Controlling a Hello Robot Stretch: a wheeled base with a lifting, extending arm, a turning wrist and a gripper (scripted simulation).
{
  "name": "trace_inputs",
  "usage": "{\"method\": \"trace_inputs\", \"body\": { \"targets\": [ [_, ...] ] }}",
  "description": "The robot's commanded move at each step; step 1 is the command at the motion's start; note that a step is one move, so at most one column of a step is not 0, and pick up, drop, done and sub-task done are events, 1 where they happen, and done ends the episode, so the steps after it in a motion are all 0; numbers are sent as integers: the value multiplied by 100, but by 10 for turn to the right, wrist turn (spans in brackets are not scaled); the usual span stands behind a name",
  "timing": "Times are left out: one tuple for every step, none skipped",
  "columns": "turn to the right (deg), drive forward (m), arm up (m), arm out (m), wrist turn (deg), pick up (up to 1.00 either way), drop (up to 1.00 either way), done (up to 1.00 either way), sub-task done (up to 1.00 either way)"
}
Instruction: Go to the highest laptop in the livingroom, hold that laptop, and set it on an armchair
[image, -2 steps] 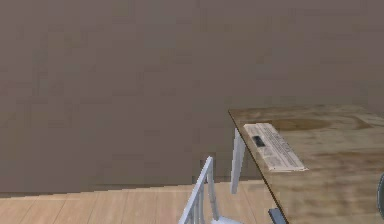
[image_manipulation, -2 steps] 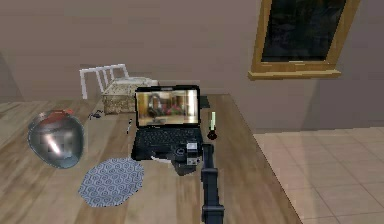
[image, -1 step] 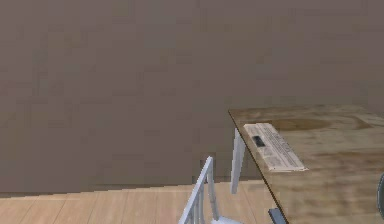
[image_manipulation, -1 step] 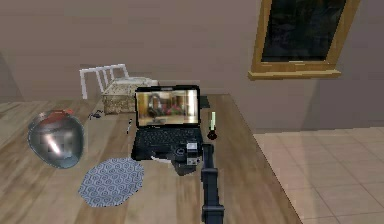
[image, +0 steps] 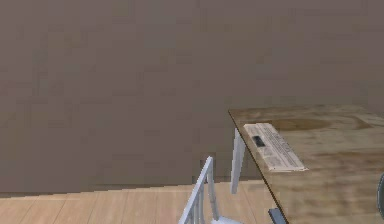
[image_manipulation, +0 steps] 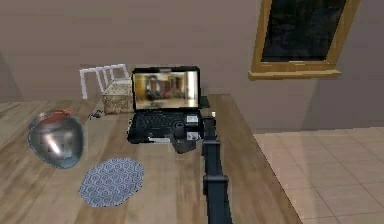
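The laptop stands with its lid up and its screen lit near the far right corner of the counter in the arm side view. The arm reaches along the counter's right edge. The tool sits at the laptop's near edge, and I cannot tell how its fingers stand or whether it holds anything. A round grey patterned mat and a shiny rounded object lie nearer the counter's middle. In the forward view a printed sheet lies by the counter's left edge.

Wooden table, white chair, round mat
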Motion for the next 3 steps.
{"method": "trace_inputs", "body": {
  "targets": [
    [0, 0, 20, 0, 0, 0, 0, 0, 0],
    [0, 0, 0, 0, -450, 0, 0, 0, 0],
    [0, 0, 0, 0, -450, 0, 0, 0, 0]
  ]
}}
